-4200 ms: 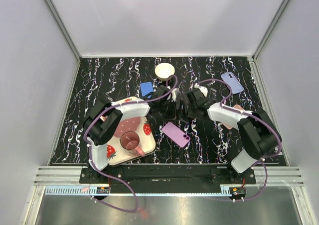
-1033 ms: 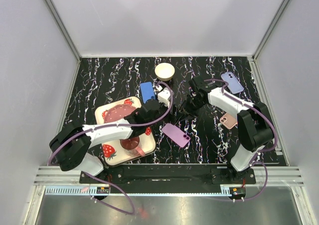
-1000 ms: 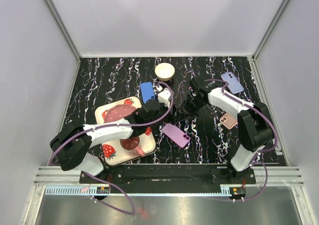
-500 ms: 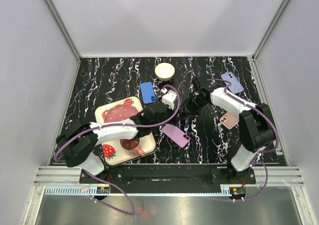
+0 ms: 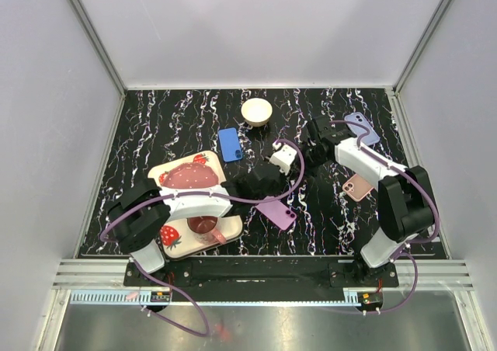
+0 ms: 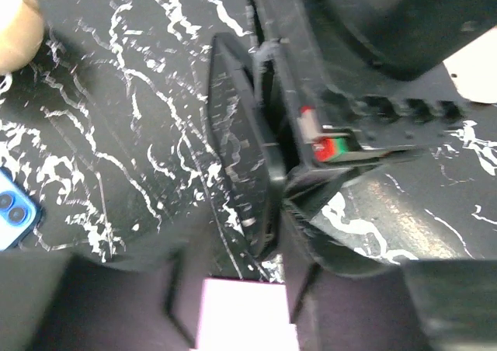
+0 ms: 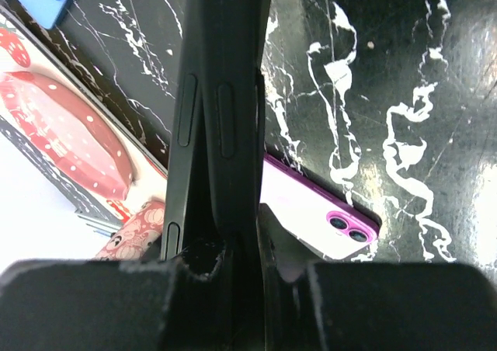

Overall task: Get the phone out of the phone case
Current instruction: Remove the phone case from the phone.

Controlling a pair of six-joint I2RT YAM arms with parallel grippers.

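The black phone in its black phone case [image 7: 221,110] stands edge-on in my right gripper [image 7: 233,269], which is shut on it. Two dark slabs with side buttons show there, parted by a narrow gap near the fingers. In the left wrist view the case's rim [image 6: 241,153] peels away from the phone [image 6: 281,110]. Its near end lies between the fingers of my left gripper [image 6: 233,272], whose jaws stand wider than the rim. From above, the left gripper [image 5: 279,174] meets the right gripper [image 5: 308,151] at mid-table; the black phone is hard to pick out there.
A purple phone [image 5: 276,210] lies just below the grippers. A blue phone [image 5: 229,144] and a cream bowl [image 5: 256,112] sit behind. A strawberry tray [image 5: 175,238] with a cup is at the left. A lilac phone [image 5: 361,127] and a pink one [image 5: 359,186] lie at the right.
My left arm has swung right and reached the right gripper, its jaws narrowing around the case's end. The right gripper has drawn back a little with the phone.
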